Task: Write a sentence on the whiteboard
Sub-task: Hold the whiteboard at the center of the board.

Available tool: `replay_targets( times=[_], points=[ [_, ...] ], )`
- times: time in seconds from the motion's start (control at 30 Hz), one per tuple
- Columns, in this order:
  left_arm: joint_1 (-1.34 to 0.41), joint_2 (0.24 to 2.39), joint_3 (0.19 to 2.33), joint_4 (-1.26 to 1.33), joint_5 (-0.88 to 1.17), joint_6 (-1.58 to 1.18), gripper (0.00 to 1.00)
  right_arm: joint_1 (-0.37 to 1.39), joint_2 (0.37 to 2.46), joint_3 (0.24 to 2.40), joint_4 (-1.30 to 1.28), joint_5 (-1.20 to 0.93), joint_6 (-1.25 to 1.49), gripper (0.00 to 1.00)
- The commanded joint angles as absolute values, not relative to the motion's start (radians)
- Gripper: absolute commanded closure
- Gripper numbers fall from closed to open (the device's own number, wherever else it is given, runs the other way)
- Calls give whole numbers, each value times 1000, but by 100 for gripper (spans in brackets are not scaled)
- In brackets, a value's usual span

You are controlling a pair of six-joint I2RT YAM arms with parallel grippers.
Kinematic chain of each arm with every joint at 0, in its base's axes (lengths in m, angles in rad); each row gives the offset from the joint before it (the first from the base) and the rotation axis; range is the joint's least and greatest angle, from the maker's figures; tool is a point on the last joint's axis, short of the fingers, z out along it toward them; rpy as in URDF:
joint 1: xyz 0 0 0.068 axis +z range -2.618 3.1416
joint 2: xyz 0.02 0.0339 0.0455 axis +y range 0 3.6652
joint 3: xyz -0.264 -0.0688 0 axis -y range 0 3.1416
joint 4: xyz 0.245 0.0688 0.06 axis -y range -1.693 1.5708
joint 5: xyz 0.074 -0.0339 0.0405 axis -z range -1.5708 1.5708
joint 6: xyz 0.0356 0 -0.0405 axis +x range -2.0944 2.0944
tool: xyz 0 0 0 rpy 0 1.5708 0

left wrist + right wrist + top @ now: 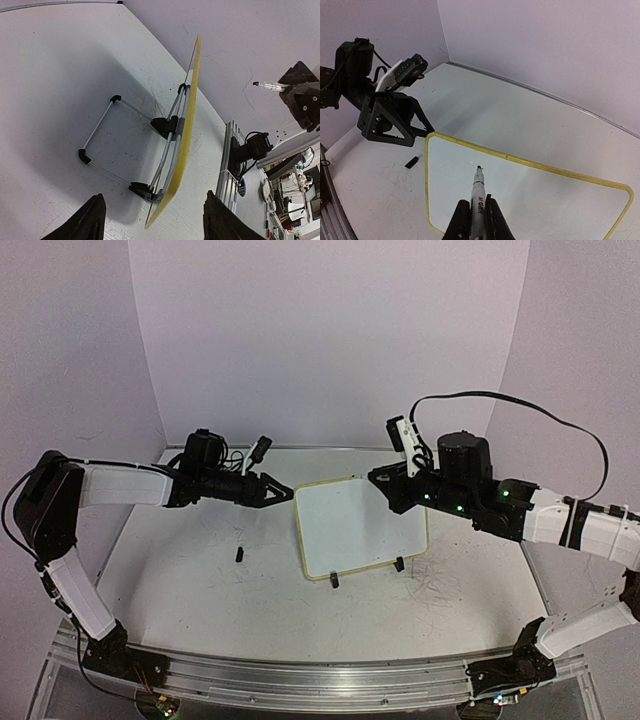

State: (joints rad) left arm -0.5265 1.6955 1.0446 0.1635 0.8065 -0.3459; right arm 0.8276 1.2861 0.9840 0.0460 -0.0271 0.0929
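The table [200, 580] carries the whiteboard [360, 525], propped up between both grippers. The left gripper [283, 492], jaws wide, faces its edge. The right gripper [380, 482] clamps a marker [478, 192] aimed at the board ahead. A small black piece [240, 554] lies near the left gripper.

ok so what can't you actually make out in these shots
A small black piece: too small in the top view to identify.
Face of the whiteboard: the left wrist view sees it edge-on from behind.
Its lower edge: cut off by the frame bottom in the right wrist view.
The marker: in the top view, lost against the right gripper.
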Motion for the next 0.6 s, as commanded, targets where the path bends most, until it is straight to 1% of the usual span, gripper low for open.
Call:
replay_targets(
  times=[0.0,0.17,0.23,0.4,0.57],
  points=[
    [-546,1745,1118,221,854,-367,34,830,1283,997,107,-34,78,100],
    [-580,1789,1162,224,867,-338,45,831,1298,991,109,-60,65,100],
    [-580,1792,1169,225,863,-326,53,830,1302,988,110,-68,62,100],
    [-580,1785,1164,226,864,-291,65,831,1304,980,111,-62,52,100],
    [-580,1769,1149,227,865,-268,72,831,1305,978,118,-71,48,100]
  ],
)
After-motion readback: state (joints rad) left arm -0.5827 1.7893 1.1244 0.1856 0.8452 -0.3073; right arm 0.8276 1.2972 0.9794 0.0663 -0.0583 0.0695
